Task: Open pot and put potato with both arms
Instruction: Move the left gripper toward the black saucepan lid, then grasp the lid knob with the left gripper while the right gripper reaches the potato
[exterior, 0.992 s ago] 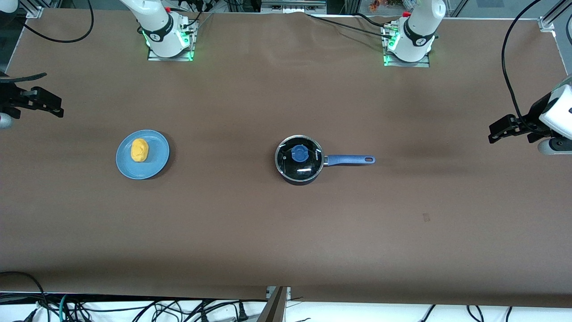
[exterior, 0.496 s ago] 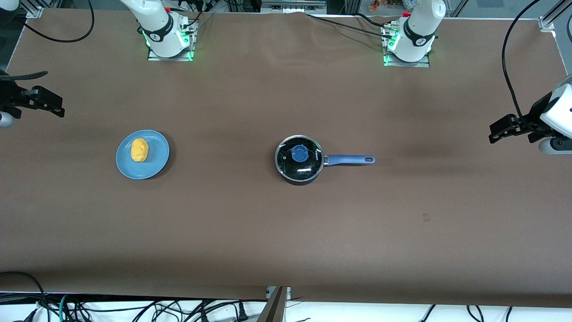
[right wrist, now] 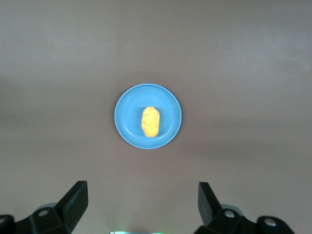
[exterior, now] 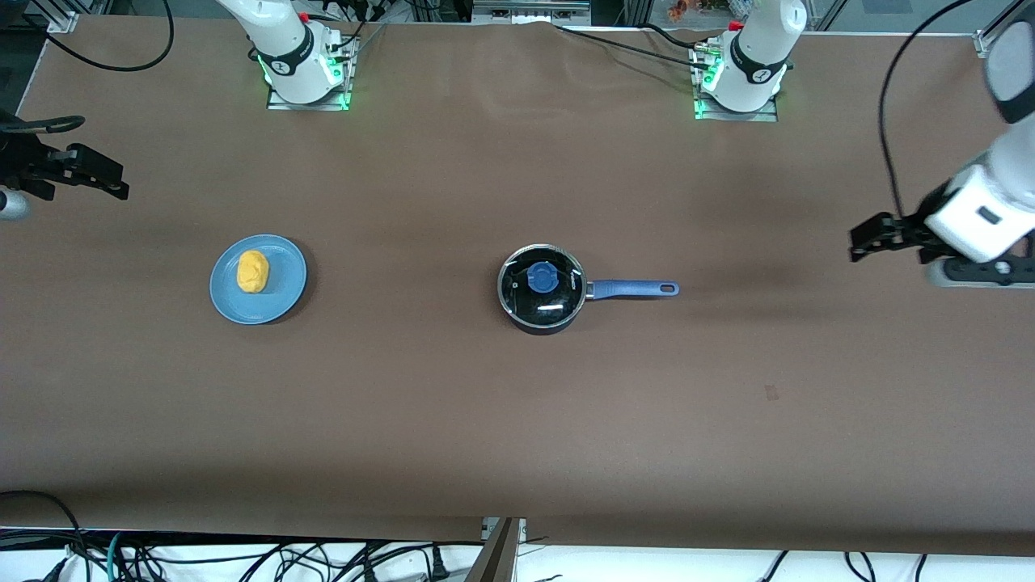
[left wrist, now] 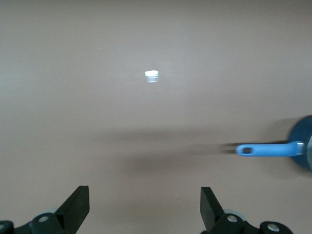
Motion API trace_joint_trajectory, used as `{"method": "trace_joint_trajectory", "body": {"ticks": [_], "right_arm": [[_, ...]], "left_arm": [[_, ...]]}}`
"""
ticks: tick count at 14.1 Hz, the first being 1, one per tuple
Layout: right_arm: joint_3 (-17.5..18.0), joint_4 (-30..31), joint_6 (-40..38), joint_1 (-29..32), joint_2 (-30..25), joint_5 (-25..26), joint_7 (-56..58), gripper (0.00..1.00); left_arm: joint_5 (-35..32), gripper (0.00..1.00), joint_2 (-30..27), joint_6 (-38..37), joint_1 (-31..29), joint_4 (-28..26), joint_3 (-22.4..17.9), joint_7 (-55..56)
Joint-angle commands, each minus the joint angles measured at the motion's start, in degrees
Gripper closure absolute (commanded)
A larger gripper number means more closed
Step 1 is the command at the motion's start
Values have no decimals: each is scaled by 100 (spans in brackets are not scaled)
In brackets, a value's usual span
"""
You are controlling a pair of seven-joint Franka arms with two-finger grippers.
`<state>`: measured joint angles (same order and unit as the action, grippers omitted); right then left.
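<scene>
The pot [exterior: 541,288] is kept lidded at the table's middle and the potato [exterior: 252,271] on the blue plate [exterior: 285,301], so the left gripper [exterior: 863,242] and right gripper [exterior: 113,183] are held wide open, empty, over the table's ends.

pot [left wrist: 303,148]: cut off by the left wrist view's edge, only a slice and the handle [left wrist: 268,149] showing
pot's inside: hidden under the lid [exterior: 541,282]
right pincer [exterior: 103,179]: arm cut off at the front view's edge
</scene>
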<state>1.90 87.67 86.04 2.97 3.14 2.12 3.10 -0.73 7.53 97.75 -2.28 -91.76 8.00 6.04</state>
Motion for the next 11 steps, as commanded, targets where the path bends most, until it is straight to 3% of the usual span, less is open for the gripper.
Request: {"method": "trace_joint_trajectory", "body": {"ticks": [1, 7, 11], "right_arm": [[12, -47, -35, 19, 37, -89, -38, 0], [30, -110, -26, -42, 117, -80, -29, 0], [12, -75, -43, -25, 195, -98, -82, 0]], "left_arm": [[248, 0, 274, -80, 673, 131, 53, 1010], [512, 0, 2311, 243, 2335, 1860, 44, 3128], [477, 0, 3043, 1359, 2864, 1977, 44, 3904]]}}
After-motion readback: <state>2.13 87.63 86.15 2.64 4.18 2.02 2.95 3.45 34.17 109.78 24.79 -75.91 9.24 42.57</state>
